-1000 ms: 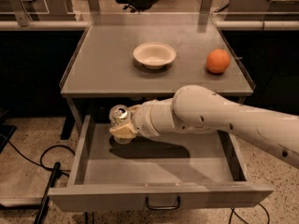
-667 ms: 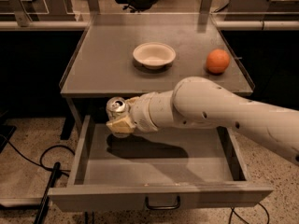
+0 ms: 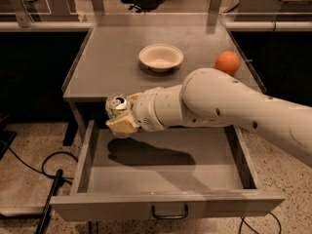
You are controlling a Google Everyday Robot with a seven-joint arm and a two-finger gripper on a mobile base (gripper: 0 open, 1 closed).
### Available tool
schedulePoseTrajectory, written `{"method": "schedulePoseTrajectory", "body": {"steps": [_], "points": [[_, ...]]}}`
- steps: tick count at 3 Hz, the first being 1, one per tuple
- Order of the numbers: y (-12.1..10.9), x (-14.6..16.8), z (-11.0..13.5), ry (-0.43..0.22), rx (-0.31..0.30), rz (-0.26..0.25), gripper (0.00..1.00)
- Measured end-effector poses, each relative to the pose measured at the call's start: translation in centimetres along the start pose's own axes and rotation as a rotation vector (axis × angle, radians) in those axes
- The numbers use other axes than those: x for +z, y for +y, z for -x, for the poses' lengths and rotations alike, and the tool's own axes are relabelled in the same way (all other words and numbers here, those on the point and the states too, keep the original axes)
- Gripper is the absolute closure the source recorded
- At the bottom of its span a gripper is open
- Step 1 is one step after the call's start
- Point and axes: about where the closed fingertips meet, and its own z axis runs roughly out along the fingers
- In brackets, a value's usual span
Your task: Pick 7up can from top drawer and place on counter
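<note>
The 7up can (image 3: pixel 117 105), silver top up, is held upright in my gripper (image 3: pixel 122 116), which is shut on it. The can hangs above the back left of the open top drawer (image 3: pixel 165 174), level with the front edge of the counter (image 3: pixel 112 57). My white arm reaches in from the right across the drawer. The drawer floor shows only the arm's shadow. The dark loop handle (image 3: pixel 169 212) sits centred on the drawer front.
A white bowl (image 3: pixel 161 56) stands in the middle of the counter. An orange fruit (image 3: pixel 227 62) lies near the counter's right edge. Black cables (image 3: pixel 48 179) run over the floor to the left of the cabinet. Chairs and desks stand behind.
My gripper has lifted the can up out of the drawer and a little to the left, up to the height of the counter's front edge.
</note>
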Motion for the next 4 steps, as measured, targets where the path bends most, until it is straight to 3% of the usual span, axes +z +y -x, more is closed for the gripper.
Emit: {"method": "schedulePoseTrajectory", "body": {"steps": [1,2,3,4], "points": [[-0.2,0.4,0.0,0.004,0.019,0.003,1.00],[-1.4,0.6,1.9,-0.026,0.022,0.014,1.00],[-3.8,-0.7,7.1,-0.043,-0.033,0.002,1.00],[-3.8,-0.8,7.3,-0.045,-0.035,0.002,1.00]]}}
